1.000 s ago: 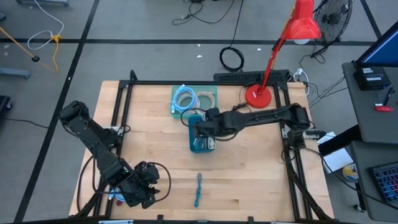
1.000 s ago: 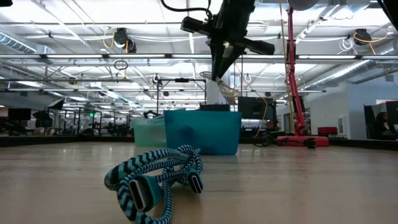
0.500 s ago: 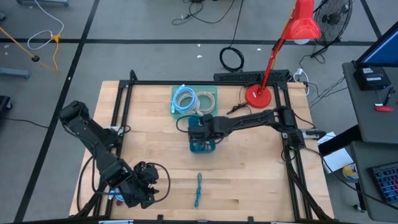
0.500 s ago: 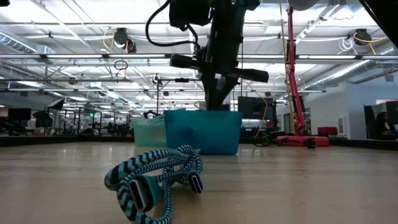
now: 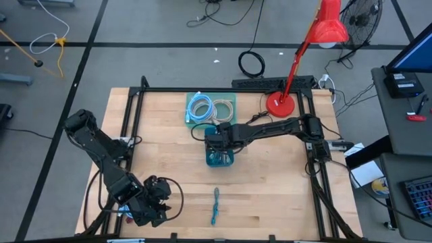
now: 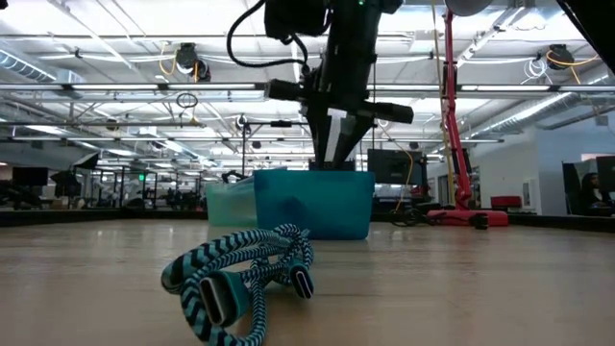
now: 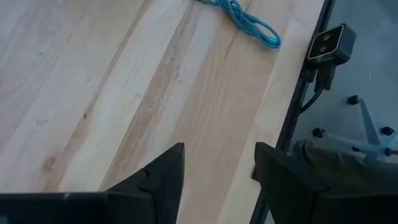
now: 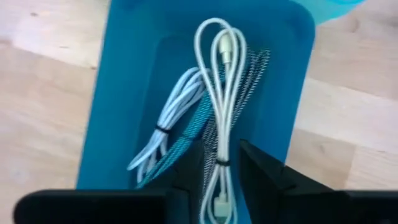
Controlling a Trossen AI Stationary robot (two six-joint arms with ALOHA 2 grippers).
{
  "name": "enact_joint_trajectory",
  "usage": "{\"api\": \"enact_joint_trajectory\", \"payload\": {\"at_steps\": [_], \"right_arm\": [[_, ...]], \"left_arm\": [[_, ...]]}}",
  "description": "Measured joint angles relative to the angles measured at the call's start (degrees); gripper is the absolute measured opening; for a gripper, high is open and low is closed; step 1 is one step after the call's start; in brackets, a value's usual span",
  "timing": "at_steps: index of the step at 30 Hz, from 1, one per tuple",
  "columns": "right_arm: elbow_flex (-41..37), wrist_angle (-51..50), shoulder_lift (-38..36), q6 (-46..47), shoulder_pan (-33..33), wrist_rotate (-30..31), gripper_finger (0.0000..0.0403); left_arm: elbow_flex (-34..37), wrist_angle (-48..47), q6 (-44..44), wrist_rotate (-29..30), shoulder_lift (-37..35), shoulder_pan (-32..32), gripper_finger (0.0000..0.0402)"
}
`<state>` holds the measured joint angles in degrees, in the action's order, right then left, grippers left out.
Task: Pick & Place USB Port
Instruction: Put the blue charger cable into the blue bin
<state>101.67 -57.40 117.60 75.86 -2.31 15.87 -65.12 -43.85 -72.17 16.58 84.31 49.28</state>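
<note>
My right gripper (image 5: 217,142) (image 6: 333,154) points down into the blue bin (image 5: 210,160) (image 6: 312,202) at the table's middle. It is open, and its fingers stand on either side of a tied white USB cable (image 8: 219,93) in the bin. Other white and teal cables (image 8: 168,134) lie beneath that cable. A teal braided cable (image 5: 214,206) (image 6: 240,279) (image 7: 245,15) lies on the wood toward the near edge. My left gripper (image 5: 158,206) (image 7: 217,180) waits open near the near-left corner, above bare wood. My right gripper comes at the white cable from above, pointing down, and the cable's tied middle (image 8: 219,163) runs between the parted fingers. I cannot tell whether either finger touches it. Its looped end (image 8: 217,31) lies deeper in the bin.
A pale teal tray (image 5: 226,102) with a coiled light-blue cable (image 5: 201,108) stands just beyond the bin. A red desk lamp (image 5: 280,102) stands at the far right. Black frame rails (image 5: 135,115) run along the table's sides. A small camera (image 7: 329,43) sits at the near edge.
My right gripper has come down from above the blue bin until its fingertips reach the bin's mouth, shifting slightly toward the table's left. In the low view its fingers have parted since half a second ago. The left arm has kept still.
</note>
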Motion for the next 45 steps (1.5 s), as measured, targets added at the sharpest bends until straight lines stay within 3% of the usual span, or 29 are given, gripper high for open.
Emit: {"api": "enact_joint_trajectory", "payload": {"at_steps": [6,14,20,26,32,35,45], "right_arm": [[-0.1,6.8,-2.0,-1.4,0.0,-0.9,0.0119],[0.1,32.6,-8.0,-10.8,-1.7,-1.0,0.0136],[0.0,50.2,-9.7,-17.8,-6.5,-2.1,0.0131],[0.0,69.7,-9.8,-22.4,-11.8,-12.9,0.013],[0.0,86.0,-9.8,-27.6,-19.4,-12.7,0.0127],[0.0,86.1,-9.8,-30.2,-24.1,-10.9,0.012],[0.0,71.4,-9.7,-24.2,-38.2,9.8,0.0086]], "left_arm": [[0.0,-0.9,-0.1,0.0,0.0,0.0,0.0198],[0.0,-2.3,0.8,-0.4,0.0,-1.2,0.0198],[0.0,-2.7,1.6,-1.4,0.0,-1.7,0.0198],[0.0,-2.7,1.8,-1.6,0.0,-1.4,0.0198],[0.0,-2.9,1.6,-1.7,0.0,-0.7,0.0198],[0.0,-3.0,1.5,-1.7,0.0,-0.4,0.0198],[0.0,-3.1,2.5,-3.4,0.0,-0.3,0.0198]]}}
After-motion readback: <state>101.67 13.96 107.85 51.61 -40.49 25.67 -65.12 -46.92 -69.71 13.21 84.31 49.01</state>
